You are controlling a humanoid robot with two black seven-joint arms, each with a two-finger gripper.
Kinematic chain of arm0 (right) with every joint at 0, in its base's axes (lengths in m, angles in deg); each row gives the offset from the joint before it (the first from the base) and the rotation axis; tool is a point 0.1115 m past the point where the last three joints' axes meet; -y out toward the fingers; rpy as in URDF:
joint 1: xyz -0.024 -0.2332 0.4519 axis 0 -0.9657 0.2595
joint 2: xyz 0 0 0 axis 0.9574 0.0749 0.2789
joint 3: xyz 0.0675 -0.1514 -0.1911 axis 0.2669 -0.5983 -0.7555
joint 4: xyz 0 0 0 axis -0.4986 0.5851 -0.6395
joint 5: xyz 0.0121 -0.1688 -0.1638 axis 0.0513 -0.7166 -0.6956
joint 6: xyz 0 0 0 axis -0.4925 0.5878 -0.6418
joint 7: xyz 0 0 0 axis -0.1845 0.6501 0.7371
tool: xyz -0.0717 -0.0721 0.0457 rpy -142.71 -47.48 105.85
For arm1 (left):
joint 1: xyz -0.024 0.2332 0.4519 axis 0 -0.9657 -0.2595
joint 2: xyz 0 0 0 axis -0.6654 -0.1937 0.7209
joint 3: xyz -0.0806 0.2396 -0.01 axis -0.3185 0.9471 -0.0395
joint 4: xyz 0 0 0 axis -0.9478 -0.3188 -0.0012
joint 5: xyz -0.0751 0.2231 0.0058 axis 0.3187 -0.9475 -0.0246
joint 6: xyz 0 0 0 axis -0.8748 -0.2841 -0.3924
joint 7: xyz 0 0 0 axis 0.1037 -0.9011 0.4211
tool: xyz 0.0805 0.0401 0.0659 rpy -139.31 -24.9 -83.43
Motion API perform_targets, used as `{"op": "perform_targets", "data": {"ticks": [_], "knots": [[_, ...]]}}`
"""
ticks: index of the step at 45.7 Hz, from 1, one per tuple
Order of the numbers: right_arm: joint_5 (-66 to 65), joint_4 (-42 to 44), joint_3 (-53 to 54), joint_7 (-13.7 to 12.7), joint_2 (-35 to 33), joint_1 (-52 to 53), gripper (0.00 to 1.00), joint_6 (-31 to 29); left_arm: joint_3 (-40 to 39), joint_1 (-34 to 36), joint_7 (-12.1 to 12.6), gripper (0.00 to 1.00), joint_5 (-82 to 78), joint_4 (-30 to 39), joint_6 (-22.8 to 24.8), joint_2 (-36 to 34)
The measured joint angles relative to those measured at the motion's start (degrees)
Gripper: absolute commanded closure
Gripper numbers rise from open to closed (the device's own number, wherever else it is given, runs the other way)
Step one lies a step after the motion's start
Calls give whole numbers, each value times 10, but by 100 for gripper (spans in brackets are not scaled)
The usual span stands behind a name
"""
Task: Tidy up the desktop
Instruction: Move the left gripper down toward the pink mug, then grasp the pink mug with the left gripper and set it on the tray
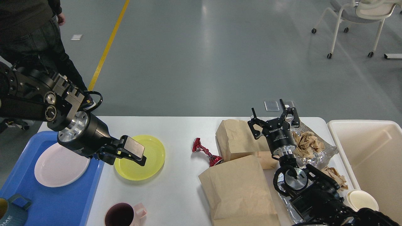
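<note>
The white desktop (179,191) holds dishes on the left and litter on the right. My left gripper (135,153) reaches in from the left and hangs over the left part of a yellow plate (154,157); its fingers look slightly apart and hold nothing. My right gripper (272,115) stands open and empty, pointing away from me, above the far brown paper bag (237,138) and beside crumpled brown paper on foil (309,144). A crushed red can (205,152) lies between the plate and the bags.
A blue tray (62,201) at the left holds a pink plate (56,168) and a blue-grey mug (9,210). A pink mug (124,215) stands at the front edge. A second paper bag (238,191), a cream bin (370,150), a small cream cup (361,200), a person (28,28).
</note>
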Motion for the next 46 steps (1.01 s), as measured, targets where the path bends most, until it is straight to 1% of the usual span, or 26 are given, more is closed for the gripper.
{"op": "perform_targets", "data": {"ticks": [5,11,17,19,23,26,28,31,36,38,44,46], "knots": [[0,-1,0,0,0,0,0,0,-13,-45,9,1,-5,-3,-20,16],[0,-1,0,0,0,0,0,-1,-15,-89,43,4,-30,-1,-62,20],[0,-1,0,0,0,0,0,-1,-9,-132,60,8,-73,-1,-110,18],[0,-1,0,0,0,0,0,-1,-4,-145,64,12,-84,-2,-121,18],[0,-1,0,0,0,0,0,-1,2,-160,68,22,-98,-2,-136,18],[0,-1,0,0,0,0,0,-1,7,-170,69,24,-103,-2,-147,19],[0,-1,0,0,0,0,0,-1,12,-177,70,28,-106,-2,-156,20],[0,-1,0,0,0,0,0,-1,20,-191,74,31,-118,-3,-177,21],[0,-1,0,0,0,0,0,-1,24,-221,88,39,-142,-6,-209,20],[0,-1,0,0,0,0,0,-1,25,-229,92,41,-147,-7,-215,20],[0,-1,0,0,0,0,0,-1,25,-246,97,53,-152,-8,-228,21],[0,-1,0,0,0,0,0,-1,25,-254,100,54,-154,-9,-235,22]]}}
